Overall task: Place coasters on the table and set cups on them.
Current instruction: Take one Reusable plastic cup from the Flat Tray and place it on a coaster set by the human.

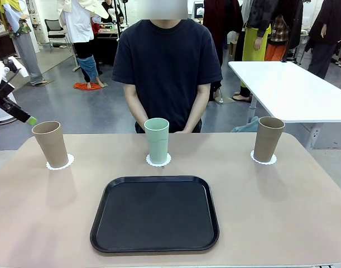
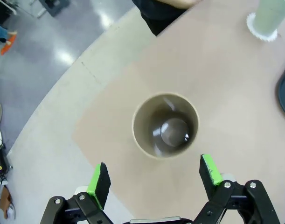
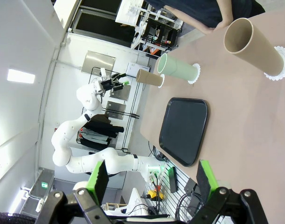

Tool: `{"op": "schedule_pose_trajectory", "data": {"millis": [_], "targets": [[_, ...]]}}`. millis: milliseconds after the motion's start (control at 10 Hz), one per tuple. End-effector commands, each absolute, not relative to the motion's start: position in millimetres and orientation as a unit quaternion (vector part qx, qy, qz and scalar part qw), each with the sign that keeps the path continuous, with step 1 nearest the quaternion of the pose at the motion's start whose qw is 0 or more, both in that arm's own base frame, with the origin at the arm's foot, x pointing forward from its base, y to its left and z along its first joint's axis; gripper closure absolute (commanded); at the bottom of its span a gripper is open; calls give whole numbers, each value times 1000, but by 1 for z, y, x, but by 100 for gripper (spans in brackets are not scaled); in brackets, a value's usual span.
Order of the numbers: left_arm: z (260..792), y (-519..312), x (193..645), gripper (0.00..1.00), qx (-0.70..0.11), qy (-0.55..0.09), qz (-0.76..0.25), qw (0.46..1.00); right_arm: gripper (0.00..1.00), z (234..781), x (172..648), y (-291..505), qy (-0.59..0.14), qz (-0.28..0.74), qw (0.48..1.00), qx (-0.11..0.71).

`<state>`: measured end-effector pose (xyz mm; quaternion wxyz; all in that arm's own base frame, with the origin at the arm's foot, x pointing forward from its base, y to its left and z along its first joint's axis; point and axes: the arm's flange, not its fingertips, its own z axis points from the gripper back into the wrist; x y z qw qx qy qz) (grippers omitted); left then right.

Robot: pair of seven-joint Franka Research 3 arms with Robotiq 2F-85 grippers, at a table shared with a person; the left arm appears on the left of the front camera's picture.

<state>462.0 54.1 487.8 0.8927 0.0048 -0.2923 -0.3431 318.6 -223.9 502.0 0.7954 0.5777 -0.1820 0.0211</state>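
Note:
Three cups stand upright on the beige table (image 1: pixel 270 212), each on a white scalloped coaster. The left tan cup (image 1: pixel 50 143) has its coaster (image 1: pixel 60 163) showing under its base. In the middle, the mint green cup (image 1: pixel 157 139) rests on a coaster (image 1: pixel 158 161). At the right, the other tan cup (image 1: pixel 268 138) covers most of its coaster (image 1: pixel 263 160). My left gripper (image 1: pixel 26 117) hangs open above and left of the left cup. From the left wrist I look down into that tan cup (image 2: pixel 165 125), beyond my left gripper (image 2: pixel 155 175). My right gripper (image 3: pixel 151 177) is open and holds nothing, far from the cups (image 3: pixel 252 41).
A black rectangular tray (image 1: pixel 155 215) lies bare at the table's front centre. A person stands at the far edge behind the green cup, hands low by the table edge. A white table (image 1: pixel 293 89) stands at the back right.

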Motion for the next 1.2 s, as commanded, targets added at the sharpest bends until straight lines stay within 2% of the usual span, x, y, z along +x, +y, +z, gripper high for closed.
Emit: {"op": "schedule_pose_trajectory", "data": {"millis": [0, 100, 200, 400, 500, 600, 1100], "targets": [[484, 60, 433, 0, 38, -204, -399, 893, 0, 503, 319, -225, -186, 26, 791, 582], [482, 67, 421, 0, 53, -148, -439, 885, 0, 503, 319, -225, -186, 26, 791, 582], [481, 72, 408, 0, 54, -124, -446, 885, 0, 503, 319, -225, -186, 26, 791, 582], [478, 75, 394, 0, 62, -118, -457, 880, 0, 503, 319, -225, -186, 26, 791, 582], [478, 75, 388, 0, 21, -125, -440, 889, 0, 503, 319, -225, -186, 26, 791, 582], [473, 77, 401, 0, 53, -109, -447, 886, 0, 503, 319, -225, -186, 26, 791, 582], [473, 77, 401, 0, 53, -109, -447, 886, 0, 503, 319, -225, -186, 26, 791, 582]]}}
